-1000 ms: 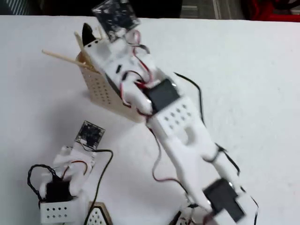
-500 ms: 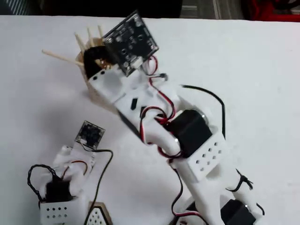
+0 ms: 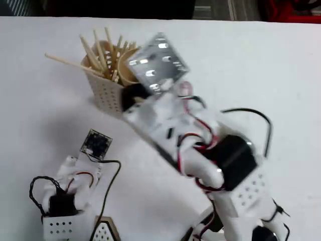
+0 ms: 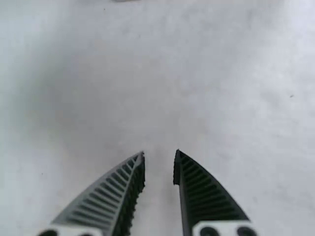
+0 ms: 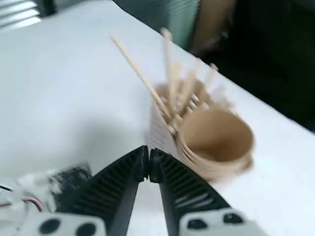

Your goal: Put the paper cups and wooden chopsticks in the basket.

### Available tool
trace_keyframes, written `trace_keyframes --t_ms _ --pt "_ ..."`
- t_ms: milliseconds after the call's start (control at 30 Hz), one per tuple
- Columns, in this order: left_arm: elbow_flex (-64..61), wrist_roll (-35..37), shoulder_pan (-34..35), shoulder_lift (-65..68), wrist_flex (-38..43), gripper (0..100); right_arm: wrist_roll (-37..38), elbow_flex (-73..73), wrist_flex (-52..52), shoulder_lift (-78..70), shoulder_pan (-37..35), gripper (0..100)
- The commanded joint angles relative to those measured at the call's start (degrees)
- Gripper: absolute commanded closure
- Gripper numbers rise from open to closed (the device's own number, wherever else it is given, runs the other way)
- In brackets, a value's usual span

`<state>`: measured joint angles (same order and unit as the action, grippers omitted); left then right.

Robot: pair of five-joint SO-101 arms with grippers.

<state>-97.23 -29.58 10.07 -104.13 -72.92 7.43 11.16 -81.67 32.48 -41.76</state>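
Right gripper: black ribbed fingers clenched tip to tip, nothing between them. It hangs above the white table, just beside the pale perforated basket.

Left gripper: fingers parted by a narrow gap, empty, over bare table. The left arm sits at the near edge, well apart from the basket.

Task items: the brown paper cups are nested inside the basket, rims up. The light wooden chopsticks stand bunched in the same basket beside the cups, fanned out above the rim. One long chopstick leans far out over the rim, away from the right arm.

Judgement: the load looks complete, with no loose cup or stick on the table. The step in hand is getting the right arm clear.

To do it well:
- Lift before swinging, so the fingers pass above the fanned stick ends.
- Keep the fingers closed so they offer less to snag.
- Move off on the cup side, away from the leaning stick.
- Risk: a knock on the rim could tip the narrow basket or flick that stick out.
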Motion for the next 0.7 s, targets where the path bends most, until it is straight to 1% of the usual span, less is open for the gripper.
trace_keyframes --t_ms 0,167,333,667 --pt "0.2 -0.5 0.4 0.9 -0.5 89 0.5 -4.1 -3.0 4.8 5.8 98.1" --pt "0.2 -0.5 0.4 0.9 -0.5 89 0.7 -17.7 -2.7 14.4 10.7 98.1" --pt "0.2 -0.5 0.4 0.9 -0.5 89 1.0 -31.4 -2.7 25.6 11.2 98.1" --pt "0.2 -0.5 0.4 0.9 -0.5 89 1.0 -53.9 -1.9 48.0 11.2 98.1"
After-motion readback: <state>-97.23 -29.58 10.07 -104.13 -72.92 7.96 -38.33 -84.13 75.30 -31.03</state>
